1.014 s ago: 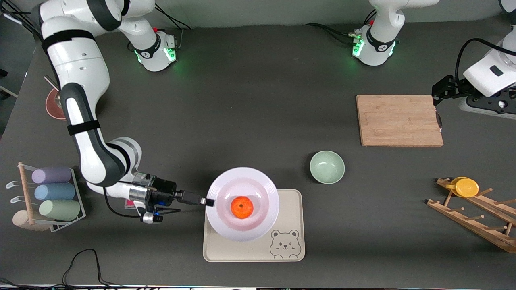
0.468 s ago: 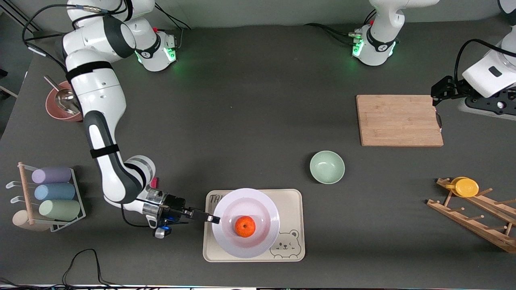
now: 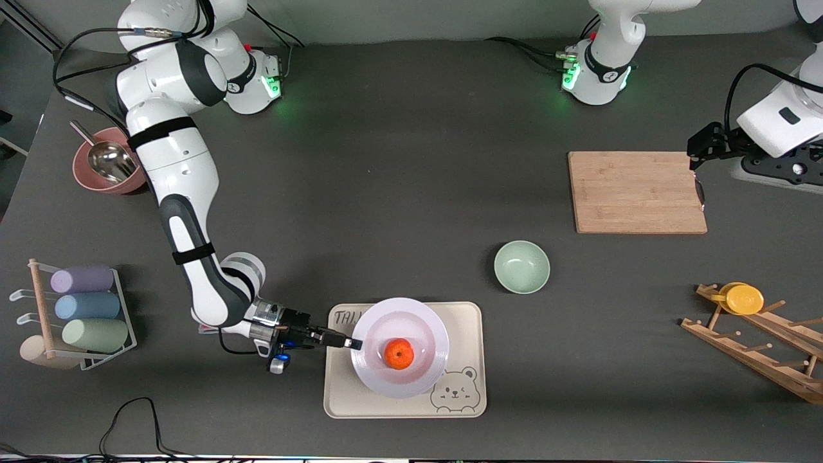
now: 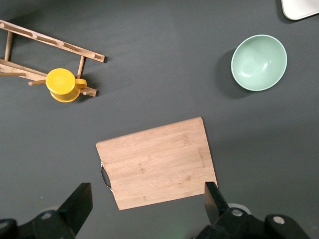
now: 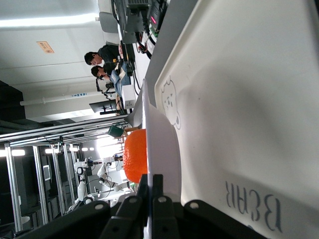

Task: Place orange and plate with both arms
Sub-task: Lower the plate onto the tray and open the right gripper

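Right claw [image 3: 350, 343] pinched tight on rim of plate [image 3: 424, 373], at edge toward right arm's end of tabletop [image 3: 398, 161]. Plate w/ orange [image 3: 399, 354] in its well, over beige bear tray [image 3: 463, 321]; right wrist view shows plate raised and apart from tray surface, not yet set down. Orange loose, roughly centred in well.

Left claw [image 4: 144, 211] wide, nothing in it, hanging over cutting board [image 4: 157, 162] near left arm's end; waiting. Green bowl [image 3: 521, 267] on tabletop, farther from front camera than tray, well apart from plate.

Risks, as judged:
- Single-edge pinch on glossy rim: plate could tip or slip out, esp. w/ free side unsupported.
- Any tilt or jerk on lowering → orange rolls to rim, maybe off plate.
- Letting go before plate sits flat → drop, clatter, orange bouncing out.
- Free side catching tray's raised lip → plate left canted.
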Robot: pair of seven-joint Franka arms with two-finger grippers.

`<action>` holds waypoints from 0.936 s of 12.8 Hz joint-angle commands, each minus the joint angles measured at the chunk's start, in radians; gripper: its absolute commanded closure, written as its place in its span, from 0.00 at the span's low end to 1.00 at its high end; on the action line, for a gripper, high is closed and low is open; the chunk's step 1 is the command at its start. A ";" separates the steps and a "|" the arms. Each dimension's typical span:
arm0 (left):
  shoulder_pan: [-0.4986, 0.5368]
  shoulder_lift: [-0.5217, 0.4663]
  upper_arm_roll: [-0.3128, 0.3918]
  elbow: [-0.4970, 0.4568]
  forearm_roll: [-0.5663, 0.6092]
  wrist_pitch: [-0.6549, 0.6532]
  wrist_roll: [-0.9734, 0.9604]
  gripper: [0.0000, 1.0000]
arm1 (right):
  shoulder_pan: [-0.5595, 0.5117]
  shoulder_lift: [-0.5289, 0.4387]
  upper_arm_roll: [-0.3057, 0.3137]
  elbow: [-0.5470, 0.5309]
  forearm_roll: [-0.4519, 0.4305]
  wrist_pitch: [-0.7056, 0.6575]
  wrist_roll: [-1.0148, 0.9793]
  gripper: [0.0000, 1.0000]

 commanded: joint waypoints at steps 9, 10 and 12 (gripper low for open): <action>-0.012 0.010 0.003 0.020 0.015 -0.009 -0.005 0.00 | 0.019 0.071 0.008 0.058 0.010 0.064 -0.141 1.00; -0.012 0.010 0.003 0.020 0.014 -0.009 -0.003 0.00 | 0.019 0.071 0.008 0.056 0.010 0.064 -0.138 1.00; -0.012 0.010 0.003 0.020 0.014 -0.009 -0.003 0.00 | 0.016 0.071 0.006 0.049 0.009 0.062 -0.141 0.75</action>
